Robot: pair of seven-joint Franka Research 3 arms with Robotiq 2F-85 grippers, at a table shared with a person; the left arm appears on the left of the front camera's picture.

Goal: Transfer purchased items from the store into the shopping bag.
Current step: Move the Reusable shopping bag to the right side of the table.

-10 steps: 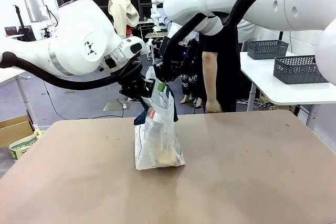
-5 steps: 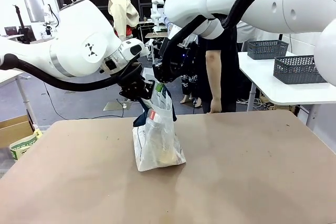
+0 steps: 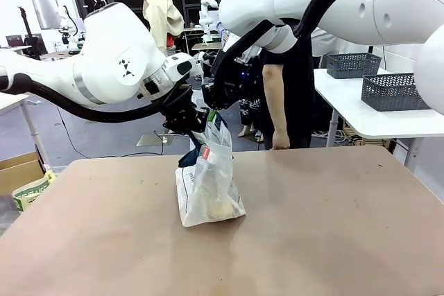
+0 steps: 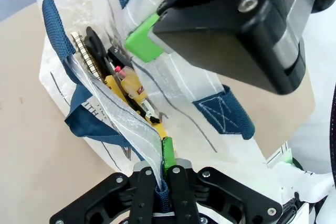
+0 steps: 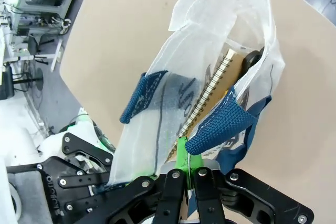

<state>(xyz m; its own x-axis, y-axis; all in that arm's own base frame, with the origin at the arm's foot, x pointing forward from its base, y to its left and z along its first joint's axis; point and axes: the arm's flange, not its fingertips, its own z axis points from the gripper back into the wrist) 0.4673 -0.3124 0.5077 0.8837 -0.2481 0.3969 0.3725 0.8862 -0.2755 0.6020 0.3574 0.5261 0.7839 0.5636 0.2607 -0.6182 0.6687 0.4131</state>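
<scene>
Shopping bag [image 3: 208,185] stands under both grippers, left gripper [image 4: 164,169] clamped on its rim, right gripper [image 5: 185,158] clamped on the opposite rim beside navy strap [image 5: 218,124], purchased items [image 4: 131,85] inside below the fingertips; probably best to spread the mouth evenly without tugging.

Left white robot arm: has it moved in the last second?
Yes. The left white robot arm has slid slightly rightward, toward the translucent whitish plastic shopping bag, judged against the brown table.
</scene>
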